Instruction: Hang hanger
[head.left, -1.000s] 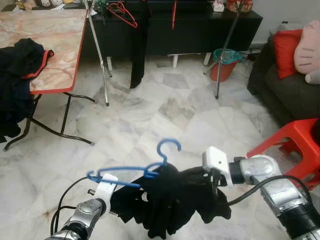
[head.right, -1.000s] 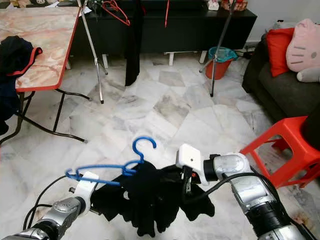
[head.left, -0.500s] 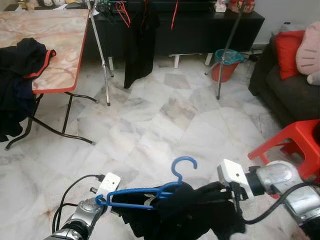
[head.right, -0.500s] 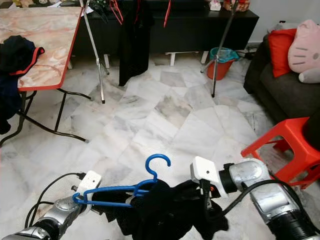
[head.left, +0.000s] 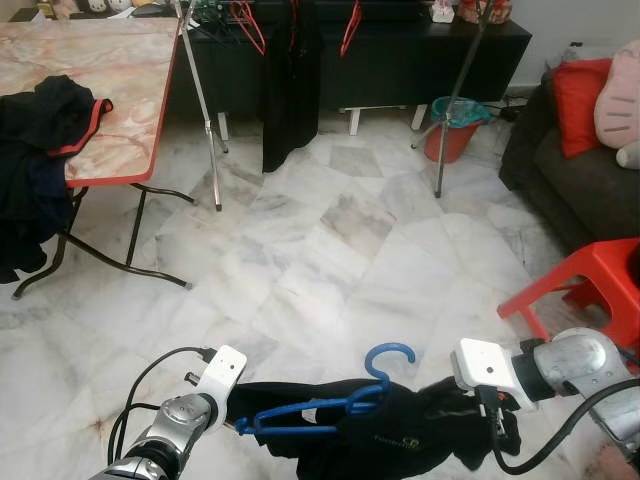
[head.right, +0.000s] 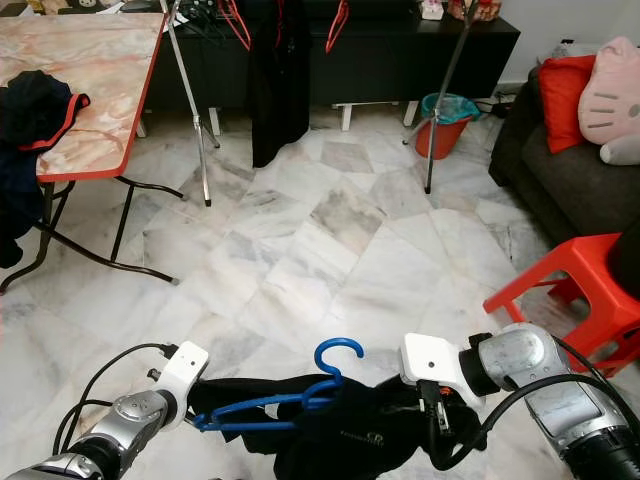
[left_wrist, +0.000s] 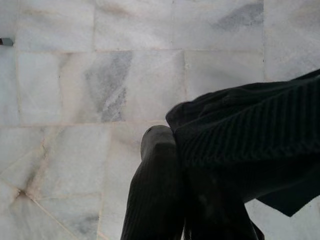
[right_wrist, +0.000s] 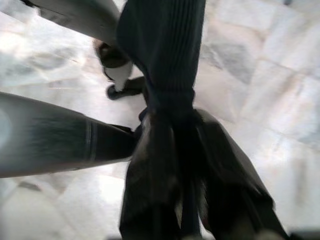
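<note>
A blue hanger (head.left: 330, 408) with its hook (head.left: 392, 356) upward carries a black garment (head.left: 400, 445), held low over the marble floor between both arms. My left gripper (head.left: 238, 408) is at the garment's left end, shut on the cloth; in the left wrist view one black finger (left_wrist: 156, 185) lies against the dark fabric (left_wrist: 250, 150). At the right end my right gripper (head.left: 490, 425) is shut on bunched cloth (right_wrist: 172, 100). Far ahead a clothes rack (head.left: 203, 110) holds red hangers (head.left: 248, 22) and a hanging black garment (head.left: 290, 85).
A red-edged marble-top table (head.left: 120, 90) with dark clothes (head.left: 40, 150) stands at the left. A red plastic stool (head.left: 585, 290) and a dark sofa with a red cushion (head.left: 575, 90) are at the right. A teal and red bucket (head.left: 455, 125) sits by the rack's right pole (head.left: 455, 100).
My right arm has come down and moved away from the left, so the hanger and garment now sit lower and stretched wider. The hanger has shifted right in the view.
</note>
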